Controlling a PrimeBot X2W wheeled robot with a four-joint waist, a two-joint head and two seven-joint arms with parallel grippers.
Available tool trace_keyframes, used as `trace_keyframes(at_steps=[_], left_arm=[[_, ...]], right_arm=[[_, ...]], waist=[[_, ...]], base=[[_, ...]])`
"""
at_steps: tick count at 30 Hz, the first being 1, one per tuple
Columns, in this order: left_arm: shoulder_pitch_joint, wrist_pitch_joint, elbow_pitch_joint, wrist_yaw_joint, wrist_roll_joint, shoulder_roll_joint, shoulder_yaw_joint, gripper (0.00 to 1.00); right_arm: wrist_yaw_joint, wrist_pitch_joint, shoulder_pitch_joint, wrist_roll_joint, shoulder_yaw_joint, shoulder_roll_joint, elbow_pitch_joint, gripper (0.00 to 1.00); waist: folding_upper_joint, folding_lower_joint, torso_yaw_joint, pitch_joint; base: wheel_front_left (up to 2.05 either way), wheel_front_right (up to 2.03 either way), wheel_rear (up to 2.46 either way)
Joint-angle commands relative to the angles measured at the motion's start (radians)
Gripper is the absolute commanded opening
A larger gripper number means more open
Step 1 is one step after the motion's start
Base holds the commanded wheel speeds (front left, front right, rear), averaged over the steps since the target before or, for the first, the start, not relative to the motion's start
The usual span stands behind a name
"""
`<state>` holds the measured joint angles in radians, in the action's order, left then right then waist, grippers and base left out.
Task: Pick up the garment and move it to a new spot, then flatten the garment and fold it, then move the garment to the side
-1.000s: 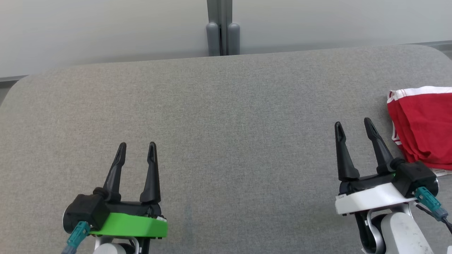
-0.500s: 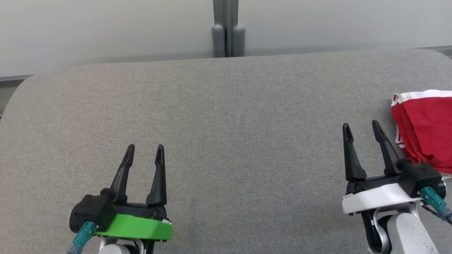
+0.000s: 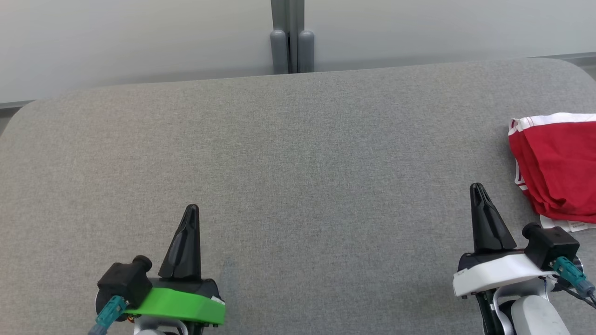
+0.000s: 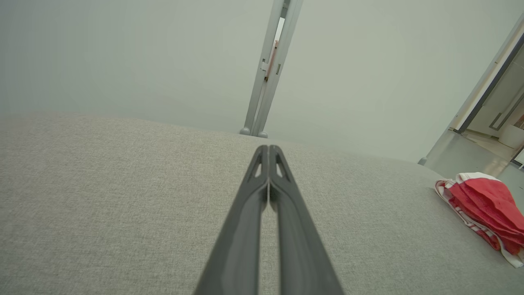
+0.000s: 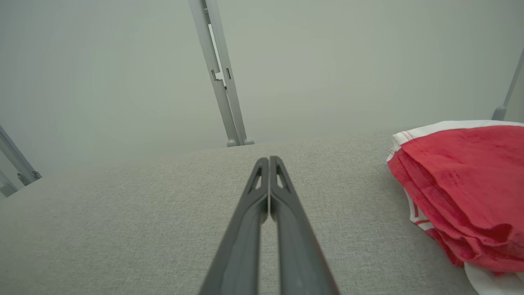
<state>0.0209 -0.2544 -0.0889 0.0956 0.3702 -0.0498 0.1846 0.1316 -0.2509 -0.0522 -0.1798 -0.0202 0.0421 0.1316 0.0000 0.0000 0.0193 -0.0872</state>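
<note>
We found the red garment [image 3: 556, 167] lying folded in soft layers at the far right of the grey fabric tabletop [image 3: 298, 163]. Its white-trimmed edge was turned toward the back, and a white label [image 3: 565, 224] poked out from under its near corner. In the head view the picture's right edge cut it off. Our right gripper [image 3: 477, 187] was nearest, just left of the garment and closer to us. It stood apart from the cloth, its two dark fingers pressed together into a single point and holding nothing. Our left gripper [image 3: 191, 208] sat well apart at the lower left on a green mount [image 3: 181, 304], its fingers likewise closed against each other and empty — both wrist views showed the tips meeting above bare fabric. Behind the table stood a pale wall [image 3: 139, 42] with a grey post [image 3: 288, 37] at its middle.
</note>
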Motion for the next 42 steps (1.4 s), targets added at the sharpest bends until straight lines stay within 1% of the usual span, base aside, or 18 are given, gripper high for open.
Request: trace_keyframes(at_steps=[1, 11, 21, 42], left_arm=[[0.007, 0.009, 0.012, 0.0, 0.05, -0.006, -0.01, 0.0], [0.021, 0.046, -0.014, 0.006, 0.226, -0.018, -0.034, 0.0], [0.033, 0.08, -0.037, 0.011, 0.38, -0.026, -0.057, 0.0], [0.051, 0.146, -0.068, 0.019, 0.649, -0.035, -0.107, 0.0]], right_arm=[[0.0, 0.009, -0.013, -0.058, 0.0, 0.006, -0.012, 0.0], [0.0, 0.048, -0.021, -0.256, 0.0, 0.017, 0.006, 0.0], [0.0, 0.083, -0.027, -0.43, -0.003, 0.024, 0.02, 0.0], [-0.001, 0.152, -0.037, -0.736, -0.013, 0.032, 0.045, 0.0]], waist=[[0.0, 0.0, 0.0, 0.001], [0.0, 0.0, -0.002, 0.008], [0.0, 0.0, -0.004, 0.015], [0.0, 0.0, -0.007, 0.029]], base=[[0.0, 0.0, 0.0], [0.0, 0.0, 0.0], [0.0, 0.0, 0.0], [0.0, 0.0, 0.0]])
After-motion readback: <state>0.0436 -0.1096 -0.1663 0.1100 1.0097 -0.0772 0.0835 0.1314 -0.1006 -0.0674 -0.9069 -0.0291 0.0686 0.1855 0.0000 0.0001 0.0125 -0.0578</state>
